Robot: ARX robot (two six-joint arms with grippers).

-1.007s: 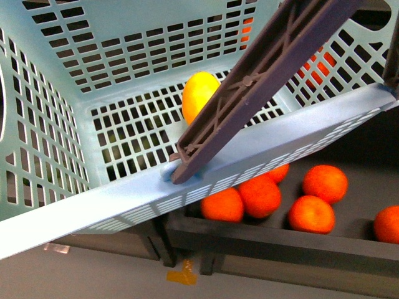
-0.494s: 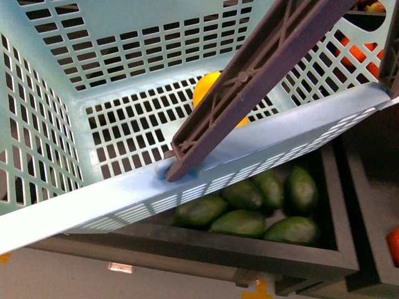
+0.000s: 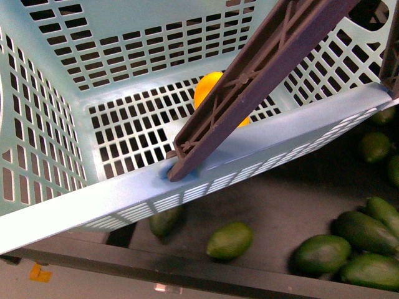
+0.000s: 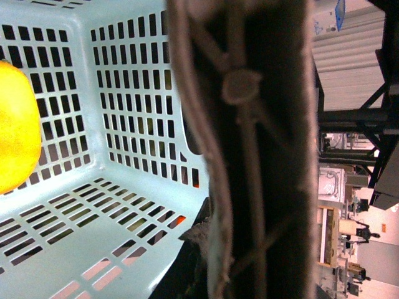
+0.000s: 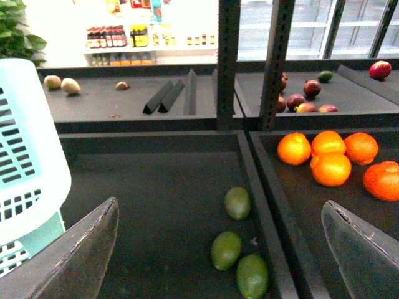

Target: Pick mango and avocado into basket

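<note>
Since the basket [image 3: 124, 205] fills most of the front view, it serves as the anchor; pale turquoise, slotted walls and floor, tilted; its edge also shows in the right wrist view [image 5: 25, 143]; the brown handle [image 3: 249, 81] crosses diagonally above the basket floor, its lower end pinned at the near rim; the handle also blocks most of the left wrist view [image 4: 255, 149]; a dark bin [image 3: 280, 205] lies just below and past the basket's near rim; the left gripper does not show clearly in any view, possibly hidden by the handle, so I cannot tell its jaw state; the right gripper [image 5: 218, 205] sits outside the basket, over the bin, fingers [image 5: 87, 255] spread wide with nothing between them; the mango [image 3: 207, 87] lies on the basket floor by the far wall, partly behind the handle, bare yellow in the left wrist view [image 4: 15, 124]; avocados [image 3: 229, 240] lie loose in the bin, outside the basket, some under its rim; oranges [image 5: 330, 159] sit in a neighbouring compartment, well apart from the basket.
</note>
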